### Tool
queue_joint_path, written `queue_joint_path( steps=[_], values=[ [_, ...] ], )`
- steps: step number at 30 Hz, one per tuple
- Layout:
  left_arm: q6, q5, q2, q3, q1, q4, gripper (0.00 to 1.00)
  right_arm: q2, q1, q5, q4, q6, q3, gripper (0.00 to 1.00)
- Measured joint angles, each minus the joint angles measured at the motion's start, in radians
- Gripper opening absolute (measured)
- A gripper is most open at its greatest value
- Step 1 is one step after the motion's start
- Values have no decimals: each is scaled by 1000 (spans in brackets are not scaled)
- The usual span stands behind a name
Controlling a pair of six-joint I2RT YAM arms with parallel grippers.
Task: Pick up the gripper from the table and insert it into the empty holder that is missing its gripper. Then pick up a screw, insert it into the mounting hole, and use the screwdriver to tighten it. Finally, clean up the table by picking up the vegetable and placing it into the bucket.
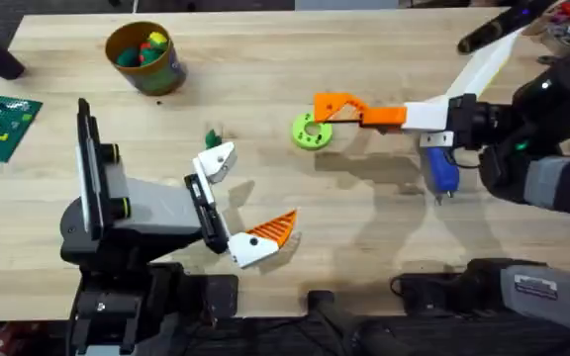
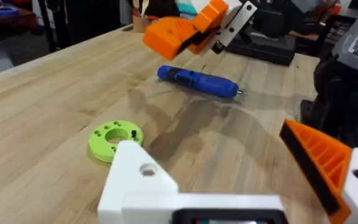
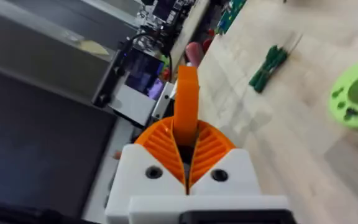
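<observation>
The right gripper [image 1: 389, 116] is clamped shut on the orange gripper piece [image 1: 349, 107], which sticks out from between its ribbed pads [image 3: 166, 146], and it hangs over the middle of the worktop [image 1: 265, 69] with the piece's tip above the lime green ring [image 1: 311, 130]. The left gripper [image 1: 240, 203] stands wide open with nothing in it; one finger is the plain white empty holder [image 1: 216, 161], the other already wears an orange wedge [image 1: 273, 229]. To seat the piece well, I would turn it until its long axis lines up with the holder's face, approach slowly and straight, and keep the left arm steady as the receiving side. The holder lies well to the left of the carried piece, nearer the arms' bases. The blue screwdriver [image 1: 442, 170] lies just under the right wrist; the bucket [image 1: 144, 56] sits at the far left.
</observation>
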Motion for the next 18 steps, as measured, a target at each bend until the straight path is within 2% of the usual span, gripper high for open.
queue_joint_path(
  steps=[3,7,12,18],
  values=[
    [0,0,0,0,0,0,986,30,7,-1,9,125,-5,16],
    [0,0,0,0,0,0,986,108,36,-19,13,211,-6,16],
    [0,0,0,0,0,0,986,215,84,-43,81,250,-8,16],
    [0,0,0,0,0,0,986,244,109,-51,89,275,-5,16]
  ],
)
